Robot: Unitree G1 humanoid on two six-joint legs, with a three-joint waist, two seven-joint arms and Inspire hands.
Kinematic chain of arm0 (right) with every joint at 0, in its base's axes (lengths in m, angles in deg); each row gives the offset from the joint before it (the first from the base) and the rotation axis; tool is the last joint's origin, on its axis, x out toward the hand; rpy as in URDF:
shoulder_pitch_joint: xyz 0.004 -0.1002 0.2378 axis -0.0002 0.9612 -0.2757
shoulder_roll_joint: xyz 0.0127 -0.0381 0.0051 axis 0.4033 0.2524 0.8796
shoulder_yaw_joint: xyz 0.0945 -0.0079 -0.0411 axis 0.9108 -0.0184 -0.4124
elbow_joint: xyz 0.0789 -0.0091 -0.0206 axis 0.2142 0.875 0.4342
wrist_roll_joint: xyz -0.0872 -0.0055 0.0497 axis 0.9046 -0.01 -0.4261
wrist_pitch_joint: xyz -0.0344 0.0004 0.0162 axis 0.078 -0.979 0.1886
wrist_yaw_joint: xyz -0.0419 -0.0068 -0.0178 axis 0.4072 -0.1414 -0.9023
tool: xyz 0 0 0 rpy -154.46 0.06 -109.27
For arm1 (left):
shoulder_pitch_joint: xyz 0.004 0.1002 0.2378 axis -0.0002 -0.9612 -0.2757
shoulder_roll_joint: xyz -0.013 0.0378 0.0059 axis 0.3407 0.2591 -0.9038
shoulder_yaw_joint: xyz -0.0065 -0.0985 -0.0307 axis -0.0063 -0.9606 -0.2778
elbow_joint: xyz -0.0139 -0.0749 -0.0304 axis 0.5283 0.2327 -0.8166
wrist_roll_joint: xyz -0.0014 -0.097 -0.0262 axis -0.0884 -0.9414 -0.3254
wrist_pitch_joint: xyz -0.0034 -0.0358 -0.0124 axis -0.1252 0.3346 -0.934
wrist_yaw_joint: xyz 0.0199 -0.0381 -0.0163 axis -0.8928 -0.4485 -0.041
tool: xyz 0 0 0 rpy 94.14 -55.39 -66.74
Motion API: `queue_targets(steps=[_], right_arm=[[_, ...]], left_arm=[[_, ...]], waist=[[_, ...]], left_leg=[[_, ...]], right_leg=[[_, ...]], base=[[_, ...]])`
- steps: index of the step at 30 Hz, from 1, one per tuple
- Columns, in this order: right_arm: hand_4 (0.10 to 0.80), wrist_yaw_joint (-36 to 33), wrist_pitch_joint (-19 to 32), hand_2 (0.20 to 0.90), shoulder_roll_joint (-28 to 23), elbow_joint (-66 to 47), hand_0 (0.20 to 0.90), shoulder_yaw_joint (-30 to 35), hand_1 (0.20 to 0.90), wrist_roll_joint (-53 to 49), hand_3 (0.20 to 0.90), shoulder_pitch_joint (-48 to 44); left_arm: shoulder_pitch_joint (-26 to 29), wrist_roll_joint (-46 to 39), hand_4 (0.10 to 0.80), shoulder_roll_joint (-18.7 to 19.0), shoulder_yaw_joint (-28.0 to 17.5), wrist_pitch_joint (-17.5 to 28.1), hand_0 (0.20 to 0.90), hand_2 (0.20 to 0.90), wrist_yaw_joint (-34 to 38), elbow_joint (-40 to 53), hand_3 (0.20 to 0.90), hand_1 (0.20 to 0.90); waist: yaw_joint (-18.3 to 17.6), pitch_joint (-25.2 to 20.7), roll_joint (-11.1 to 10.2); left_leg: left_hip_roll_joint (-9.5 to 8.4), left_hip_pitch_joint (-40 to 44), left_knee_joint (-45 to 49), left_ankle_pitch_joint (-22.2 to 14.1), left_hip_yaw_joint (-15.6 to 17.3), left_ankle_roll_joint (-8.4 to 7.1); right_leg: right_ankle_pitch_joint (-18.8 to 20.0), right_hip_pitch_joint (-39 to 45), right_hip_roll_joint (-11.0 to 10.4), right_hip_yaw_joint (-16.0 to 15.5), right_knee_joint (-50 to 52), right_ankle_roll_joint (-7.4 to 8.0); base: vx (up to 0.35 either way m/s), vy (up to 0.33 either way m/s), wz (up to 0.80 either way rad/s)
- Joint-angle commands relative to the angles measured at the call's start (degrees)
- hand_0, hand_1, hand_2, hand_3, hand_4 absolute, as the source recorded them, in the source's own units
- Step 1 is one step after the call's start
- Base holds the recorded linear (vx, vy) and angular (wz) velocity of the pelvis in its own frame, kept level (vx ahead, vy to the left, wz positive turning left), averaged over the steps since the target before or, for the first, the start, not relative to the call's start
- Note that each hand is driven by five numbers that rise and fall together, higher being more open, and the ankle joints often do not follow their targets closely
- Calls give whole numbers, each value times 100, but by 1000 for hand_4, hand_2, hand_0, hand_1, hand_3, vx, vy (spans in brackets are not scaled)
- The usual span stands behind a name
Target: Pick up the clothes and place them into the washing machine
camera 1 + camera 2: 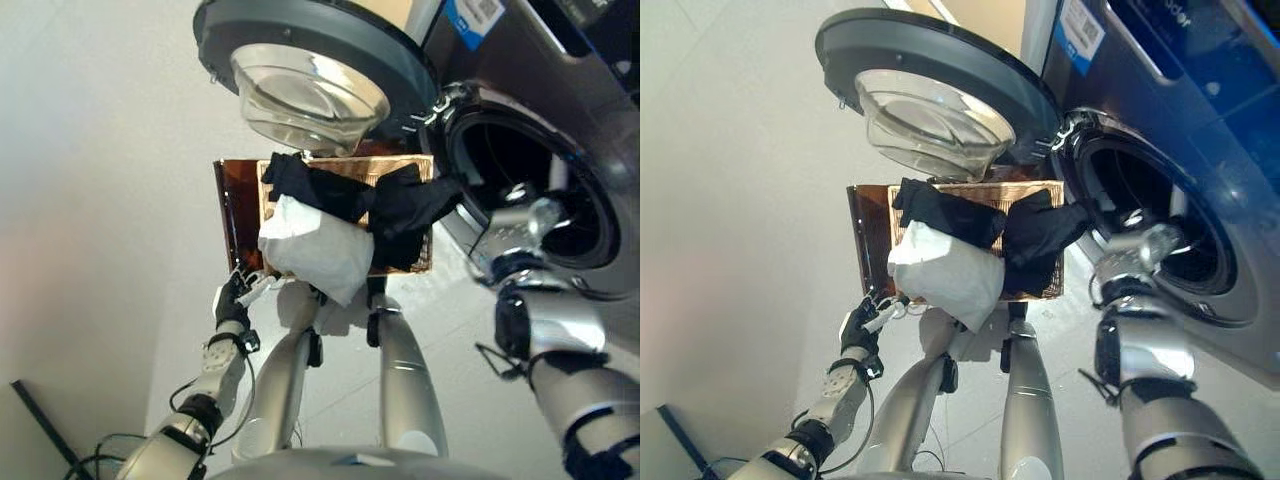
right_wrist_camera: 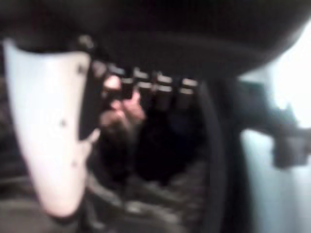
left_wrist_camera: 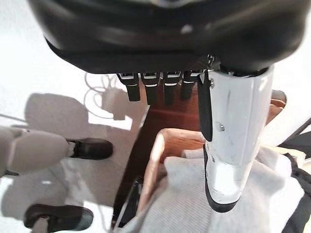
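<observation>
basket [image 1: 240, 215] rim under open door [image 1: 300, 45] | right robot hand [image 1: 525, 225] at drum mouth [image 1: 540, 200]

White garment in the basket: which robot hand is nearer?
Left. The left robot hand sits by the basket corner beside the white garment; the right robot hand is at the washing machine drum opening.

Left arm comes in low from the lower left, forearm raised, wrist straight. Left hand [image 1: 232, 300] open — fingers [image 3: 148, 90] straight in a row, white-covered thumb standing apart (own wrist view). Right arm bent up from the lower right; right hand [image 2: 141, 92] blurred — finger state not readable.
</observation>
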Motion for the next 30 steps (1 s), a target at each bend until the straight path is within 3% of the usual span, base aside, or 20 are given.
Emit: queue_targets(steps=[1,12,16,22,25,26,27,30], right_arm=[[800,170,187,900,-34,-165,900,-292,900,568,900,440],[800,349,177,900,656,-985,900,-692,900,1137,900,1365],[800,175,-3,900,744,-1616,900,-1192,900,2210,900,1823],[800,16,-177,900,927,-1974,900,-1618,900,2985,900,2144],[800,-223,-439,900,964,-2170,900,-2032,900,4019,900,2242],[800,-422,-691,900,930,-2189,900,-2284,900,4792,900,2219],[800,-423,-692,900,931,-2190,900,-2284,900,4793,900,2220],[800,-752,-1256,900,919,-2289,900,-2754,900,6263,900,2086]], left_arm=[[-39,-98,800,97,-335,363,900,900,66,-418,900,900],[-219,-11,800,153,-560,488,900,900,96,-221,900,900],[-280,100,800,172,-609,551,900,900,150,-78,900,900],[-274,224,800,167,-657,563,900,900,269,-92,900,900],[-270,343,800,137,-663,593,900,900,372,-57,900,900],[-261,457,800,126,-695,596,900,900,467,-38,900,900],[-262,457,800,126,-696,596,900,900,468,-37,900,900],[-161,676,800,109,-788,572,900,900,658,-173,900,900]], waist=[[82,-324,-232],[32,-362,-425],[2,-358,-492],[-10,-338,-548],[-4,-329,-563],[16,-326,-562],[15,-327,-562],[57,-337,-559]], left_leg=[[-13,-25,544,-697,260,-520],[-14,121,722,-821,341,-476],[-8,115,742,-807,354,-451],[1,70,755,-774,351,-448],[7,34,761,-754,336,-444],[6,6,774,-747,322,-439],[6,5,774,-747,322,-439],[-6,-42,783,-733,305,-427]], right_leg=[[584,785,-81,-54,-1274,215],[711,1127,-76,-21,-1546,253],[744,1121,-79,-16,-1557,252],[741,1099,-72,-43,-1550,241],[741,1063,-70,-61,-1528,237],[737,1039,-68,-69,-1514,234],[737,1039,-68,-70,-1514,234],[749,993,-65,-77,-1504,238]], base=[[0,0,0],[-3,17,-5],[-5,6,-2],[0,0,0],[-7,-15,7],[-8,-14,7],[-6,-11,6],[1,-7,3]])
